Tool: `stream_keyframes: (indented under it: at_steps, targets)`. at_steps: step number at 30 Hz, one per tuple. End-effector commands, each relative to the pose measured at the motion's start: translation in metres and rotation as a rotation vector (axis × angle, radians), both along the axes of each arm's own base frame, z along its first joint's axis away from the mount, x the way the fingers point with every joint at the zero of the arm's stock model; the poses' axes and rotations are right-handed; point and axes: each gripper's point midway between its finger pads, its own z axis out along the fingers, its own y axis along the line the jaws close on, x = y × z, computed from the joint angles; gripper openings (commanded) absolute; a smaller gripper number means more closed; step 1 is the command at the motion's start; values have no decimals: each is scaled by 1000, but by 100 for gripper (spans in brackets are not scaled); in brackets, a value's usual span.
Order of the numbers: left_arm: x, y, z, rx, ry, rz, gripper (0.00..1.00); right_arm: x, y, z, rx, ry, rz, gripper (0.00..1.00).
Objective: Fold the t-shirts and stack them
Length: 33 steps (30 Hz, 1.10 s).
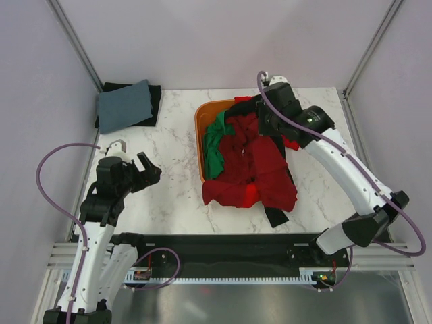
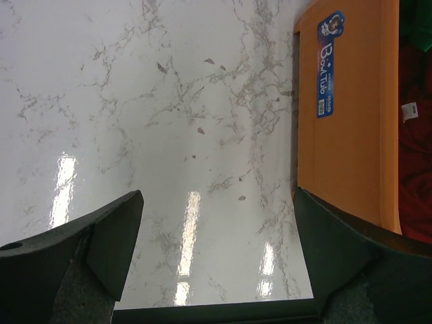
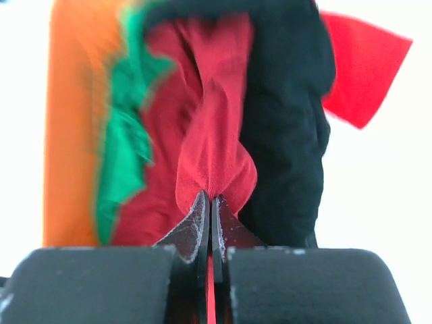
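Observation:
A heap of t-shirts spills out of an orange tub (image 1: 200, 128). A dark red shirt (image 1: 253, 172) lies on top, with a green one (image 1: 216, 145), a black one (image 1: 275, 216) and a bright red one (image 1: 291, 143) around it. My right gripper (image 1: 264, 125) hangs over the heap's far side and is shut on a pinched fold of the dark red shirt (image 3: 216, 158), which rises taut from the heap. In the right wrist view the green shirt (image 3: 121, 145) lies left and the black shirt (image 3: 287, 128) right. My left gripper (image 1: 150, 169) is open and empty over bare table, left of the tub (image 2: 347, 115).
A folded blue-grey cloth (image 1: 125, 104) lies on a black cloth (image 1: 155, 101) at the table's back left corner. The marble table (image 1: 169, 182) has frame posts at its back corners. A black rail runs along the near edge.

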Motion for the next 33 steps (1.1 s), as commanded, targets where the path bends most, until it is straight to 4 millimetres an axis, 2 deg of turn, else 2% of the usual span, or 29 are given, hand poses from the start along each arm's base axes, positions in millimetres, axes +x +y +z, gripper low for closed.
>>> stream_keyframes:
  at_steps: [1,2,3,4,6,7,9,10,12,13,14,15,16,17,19,20,21,22,24,27,28,29,30,31,32,33]
  targets:
    - [3,3,9,-15,-23,32,99,1,8,138,216,-373,74,0]
    - [3,3,8,-14,-22,33,99,-3,5,165,230,-443,99,0]
    - [3,3,9,-13,-23,32,99,-5,2,181,241,-491,103,0]
    - [3,3,9,-15,-21,34,99,-12,-6,208,273,-572,93,0]
    - [3,3,8,-15,-18,34,99,-18,-30,244,255,-693,29,0]
    - [3,3,7,-13,-17,35,99,-27,-46,269,267,-775,-16,0]
    - [3,3,7,-14,-15,37,99,-39,-75,297,230,-874,-96,0]
    - [3,3,6,-14,-14,35,99,-50,-107,314,217,-934,-226,0]
    - [3,4,6,-13,-12,39,99,-63,-148,325,117,-979,-386,0]
    - [4,3,7,-13,-14,37,99,-77,-171,336,112,-1021,-476,0]
    - [4,4,7,-12,-14,38,99,-90,-204,330,44,-996,-651,0]
    - [4,3,5,-15,-9,36,99,-92,-217,318,-108,-953,-700,0]
    - [4,3,6,-13,-11,37,99,-105,-233,324,-116,-975,-787,0]
    - [4,3,6,-13,-9,37,99,-104,-240,297,-217,-892,-862,0]
    - [4,2,4,-14,-3,31,99,-118,-254,287,-265,-870,-932,0]
    - [4,2,4,-16,0,28,99,-114,-254,265,-318,-812,-956,0]
    - [5,1,4,-19,3,23,99,-116,-256,256,-329,-789,-982,0]
    - [5,0,3,-20,10,19,99,-122,-268,250,-338,-785,-1030,0]
    - [6,-1,1,-24,18,14,99,-119,-276,229,-396,-734,-1097,0]
    - [6,-5,1,-32,22,-6,99,-108,-275,210,-434,-678,-1128,0]
    - [6,-6,-1,-36,33,-10,99,-98,-269,191,-552,-595,-1069,4]
    - [7,-8,-1,-37,36,-23,99,-94,-268,185,-557,-583,-1055,13]
    - [8,-14,1,-53,38,-53,99,-83,-263,174,-480,-607,-1066,20]
    - [9,-16,0,-59,47,-65,100,-66,-253,141,-564,-499,-916,34]
    - [12,-19,-2,-78,69,-67,100,-58,-258,114,-567,-429,-895,51]
    - [14,-25,0,-103,72,-86,100,-43,-251,78,-493,-359,-843,74]
